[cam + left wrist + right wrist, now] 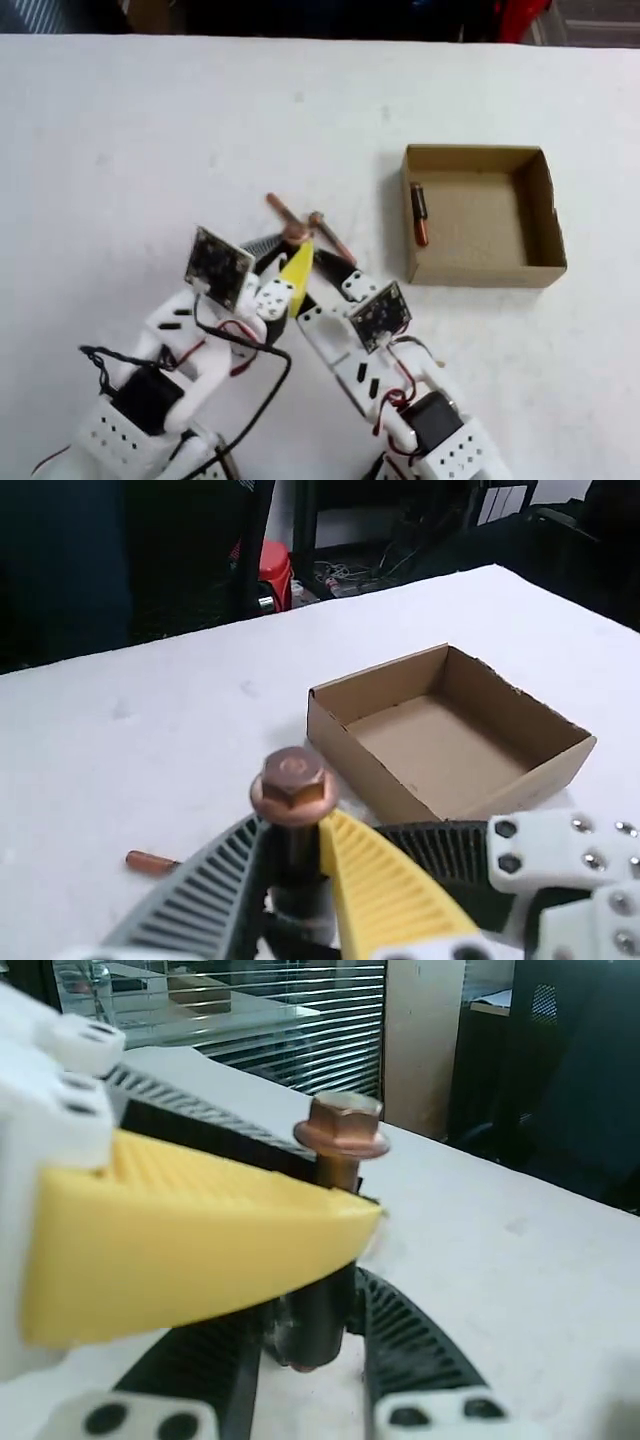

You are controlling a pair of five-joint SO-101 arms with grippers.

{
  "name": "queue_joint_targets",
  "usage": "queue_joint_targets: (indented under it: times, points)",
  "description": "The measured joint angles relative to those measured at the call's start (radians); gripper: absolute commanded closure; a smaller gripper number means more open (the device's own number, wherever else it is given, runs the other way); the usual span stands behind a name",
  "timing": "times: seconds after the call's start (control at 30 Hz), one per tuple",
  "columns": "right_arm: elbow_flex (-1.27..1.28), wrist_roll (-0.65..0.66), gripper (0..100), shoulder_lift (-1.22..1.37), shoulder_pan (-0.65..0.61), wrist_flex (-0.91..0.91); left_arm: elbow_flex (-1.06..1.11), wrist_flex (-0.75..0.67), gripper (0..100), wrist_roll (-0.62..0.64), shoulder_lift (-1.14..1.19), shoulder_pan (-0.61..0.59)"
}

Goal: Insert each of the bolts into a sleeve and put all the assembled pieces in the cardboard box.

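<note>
Left gripper point(290, 825) is clenched on the upright bolt point(292, 778), with the right gripper point(310, 1310) crowding just beneath. Near it stands the cardboard box point(345, 745), its wall edge facing; bare table point(150, 740) opens on the other side.

An open brown cardboard box point(540, 215) stands on the white table point(150, 130), with one copper bolt in a dark sleeve point(419, 215) inside. Two white arms point(180, 330) meet nearby.

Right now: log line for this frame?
left gripper shut on bolt | right gripper at bolt shaft | box holds one copper piece
</note>
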Motion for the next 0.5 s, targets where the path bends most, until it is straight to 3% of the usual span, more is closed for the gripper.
queue_joint_targets:
  times: [0.23, 0.5]
  points:
    - [0.000, 0.000, 98.2, 0.002, 0.000, 0.000, 0.005, -0.011, 73, -0.032, 0.000, -0.023]
    - [0.000, 0.000, 98.2, 0.000, 0.002, 0.000, 0.012, -0.006, 72, -0.035, 0.000, -0.087]
